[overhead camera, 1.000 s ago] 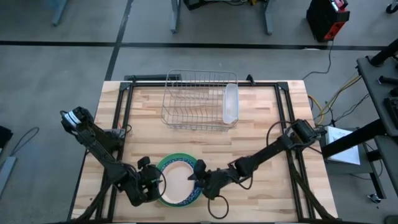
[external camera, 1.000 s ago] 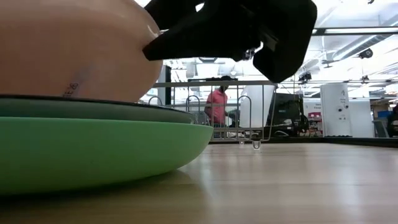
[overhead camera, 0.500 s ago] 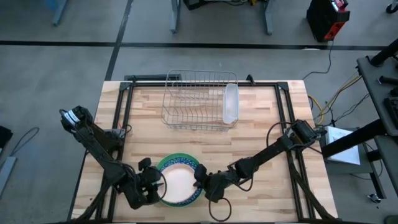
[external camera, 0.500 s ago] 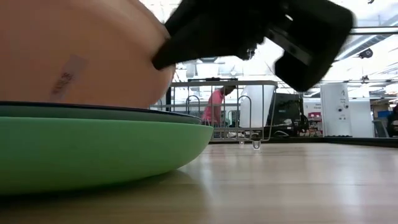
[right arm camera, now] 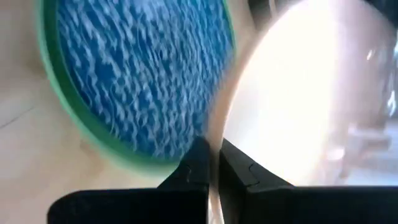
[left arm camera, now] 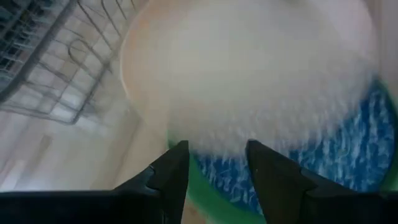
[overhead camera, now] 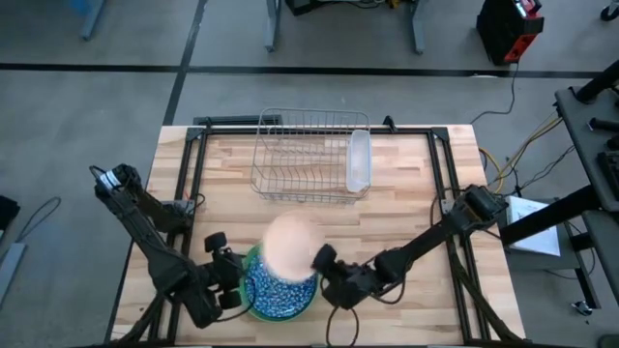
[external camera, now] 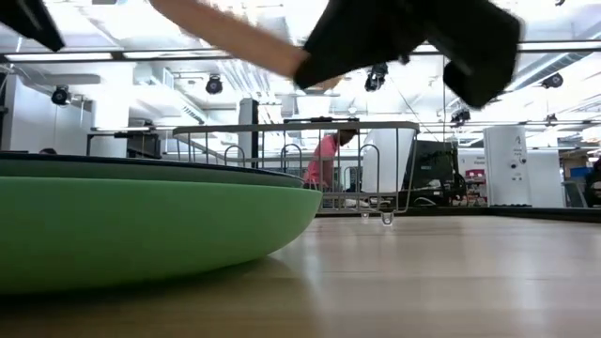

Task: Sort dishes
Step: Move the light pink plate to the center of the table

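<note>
Pink bowl (overhead camera: 290,242) hangs pinched by its rim in my right gripper (right arm camera: 211,163), above the blue plate (overhead camera: 276,285) near the table's (overhead camera: 406,203) front edge. It might slip and crack. My left gripper (left arm camera: 214,163) waits beside, fingers apart.

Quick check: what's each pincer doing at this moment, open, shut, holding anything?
Left pincer: open, empty, beside the green plate.
Right pincer: shut on the rim of the peach-pink bowl, lifted off the stack.

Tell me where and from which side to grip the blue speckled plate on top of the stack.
Grip the blue speckled plate by its thin rim, likely from the left, where the left hand sits open beside the stack. It lies flat inside the larger green plate, so only the edge offers purchase; one finger probably must slide under it. The right hand is shut on the peach-pink bowl, lifted above.
</note>
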